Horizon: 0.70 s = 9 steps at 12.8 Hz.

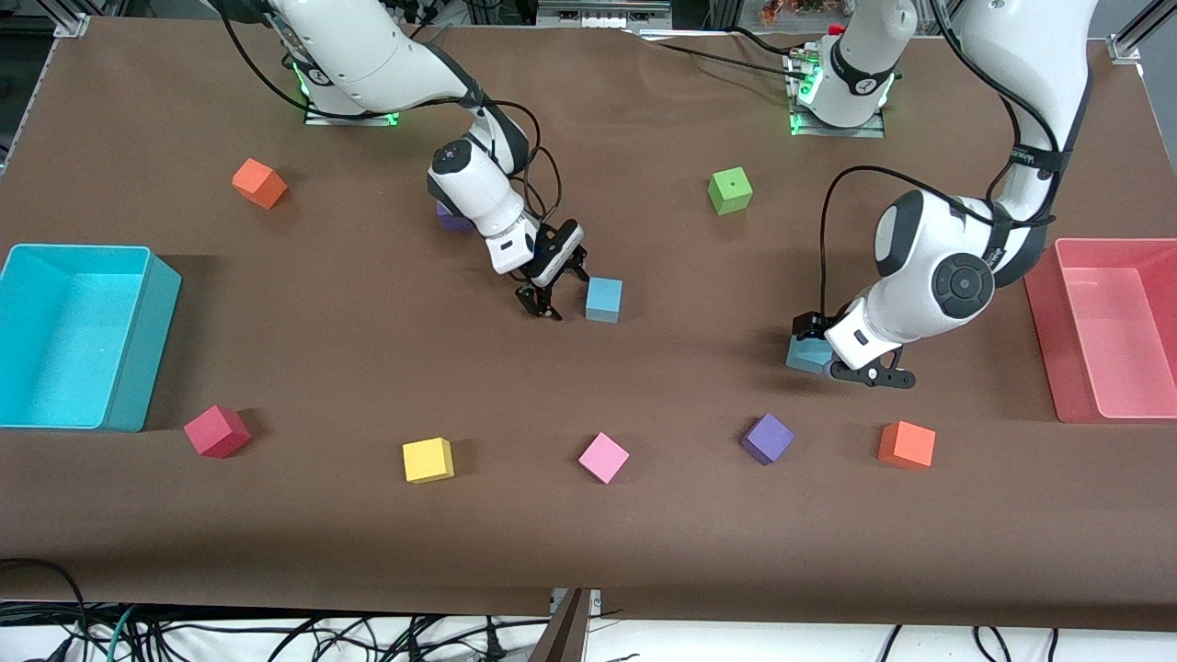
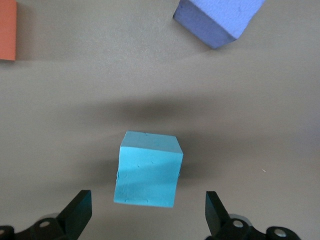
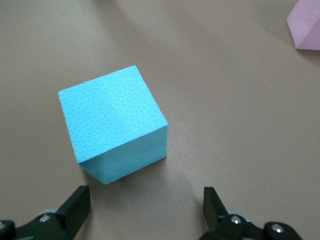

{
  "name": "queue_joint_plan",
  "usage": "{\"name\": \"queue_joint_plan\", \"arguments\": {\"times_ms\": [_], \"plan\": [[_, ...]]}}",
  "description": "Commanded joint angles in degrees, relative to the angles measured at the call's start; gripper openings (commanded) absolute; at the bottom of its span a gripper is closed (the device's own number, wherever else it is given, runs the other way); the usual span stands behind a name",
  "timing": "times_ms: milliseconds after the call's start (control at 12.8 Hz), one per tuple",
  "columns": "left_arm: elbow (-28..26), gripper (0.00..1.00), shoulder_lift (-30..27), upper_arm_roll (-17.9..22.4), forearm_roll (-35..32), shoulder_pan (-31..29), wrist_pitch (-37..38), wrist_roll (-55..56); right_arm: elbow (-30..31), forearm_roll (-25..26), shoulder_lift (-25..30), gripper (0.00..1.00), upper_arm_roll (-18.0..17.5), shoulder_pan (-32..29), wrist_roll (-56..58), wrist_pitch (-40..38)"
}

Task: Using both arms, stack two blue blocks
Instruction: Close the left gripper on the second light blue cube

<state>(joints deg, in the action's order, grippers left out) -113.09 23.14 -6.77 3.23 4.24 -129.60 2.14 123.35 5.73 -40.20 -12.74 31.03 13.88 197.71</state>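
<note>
Two arms, each poised at a blue block on the table.
The left gripper hangs spread over one blue block; the right gripper, also spread, sits just beside the other blue block mid-table.

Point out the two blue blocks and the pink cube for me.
Blue block by the right gripper (image 1: 604, 298), front view, top face.
Blue block under the left gripper (image 2: 148, 169), left wrist view, its upper face.
Pink cube (image 1: 603, 457), front view, top face.

Turquoise bin, red bin at table ends; green cube, yellow cube.
</note>
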Motion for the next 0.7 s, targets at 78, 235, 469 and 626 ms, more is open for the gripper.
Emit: {"name": "queue_joint_plan", "arguments": {"times_ms": [78,235,469,626], "plan": [[-3.08,1.00,0.85,0.36,-1.38,1.55,-5.03,0.76,-0.74,1.92,-1.02,1.00,-0.62,-0.88,0.54,0.75],[-5.37,1.00,1.73,0.45,-1.38,1.91,-10.13,0.76,-0.74,2.01,-1.46,1.00,-0.62,-0.79,0.63,0.84],[-5.29,1.00,2.08,0.53,-5.93,1.91,-10.68,0.76,-0.65,2.44,-1.72,1.00,-0.62,-0.62,0.71,0.84],[-5.29,1.00,2.17,0.53,-7.01,1.74,-10.68,0.85,-0.74,2.88,-1.72,1.00,-0.62,-0.53,0.71,0.84]]}}
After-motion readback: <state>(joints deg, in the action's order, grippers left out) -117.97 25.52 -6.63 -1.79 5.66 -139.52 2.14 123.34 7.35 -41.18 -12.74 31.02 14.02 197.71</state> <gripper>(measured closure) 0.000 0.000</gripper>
